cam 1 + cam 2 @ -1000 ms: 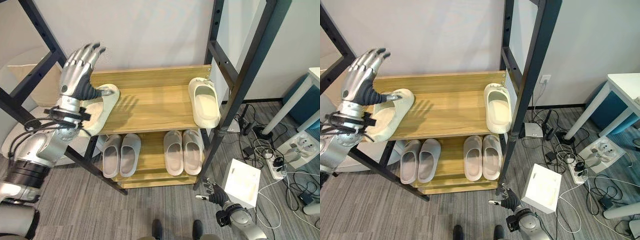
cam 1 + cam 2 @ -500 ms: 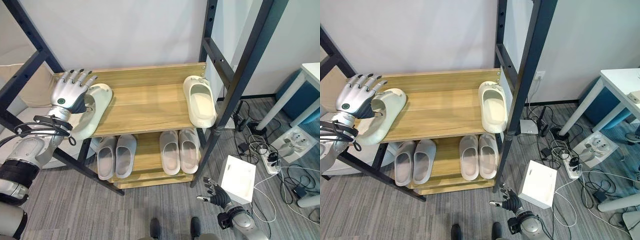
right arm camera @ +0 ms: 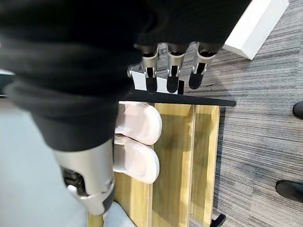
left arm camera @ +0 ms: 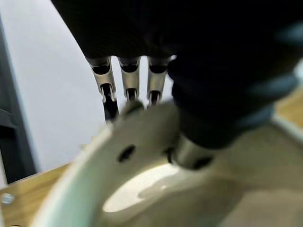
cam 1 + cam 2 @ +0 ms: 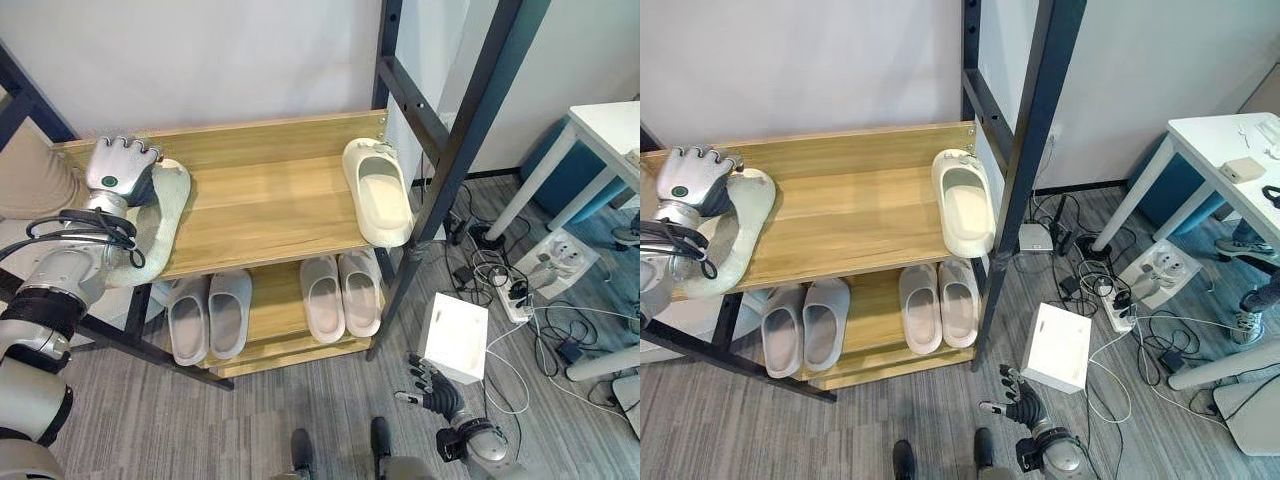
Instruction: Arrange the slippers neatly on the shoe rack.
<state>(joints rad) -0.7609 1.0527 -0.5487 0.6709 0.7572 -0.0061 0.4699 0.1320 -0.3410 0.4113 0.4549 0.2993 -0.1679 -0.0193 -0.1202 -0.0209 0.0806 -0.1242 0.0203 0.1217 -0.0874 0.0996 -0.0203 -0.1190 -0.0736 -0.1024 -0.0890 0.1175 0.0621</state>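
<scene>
Upper shelf (image 5: pixel 270 205) middle bare; slippers at both ends.

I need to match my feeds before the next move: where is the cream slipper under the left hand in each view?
Left eye view: cream slipper at the upper shelf's left end, left hand on its toe.
Right eye view: same spot.
Left wrist view: its strap just past the fingers.
Right wrist view: not in it.
Shared landmark: the wooden upper shelf.

Left hand (image 5: pixel 120 172) curled, arm raised; right hand (image 5: pixel 430 385) low, fingers relaxed.
</scene>
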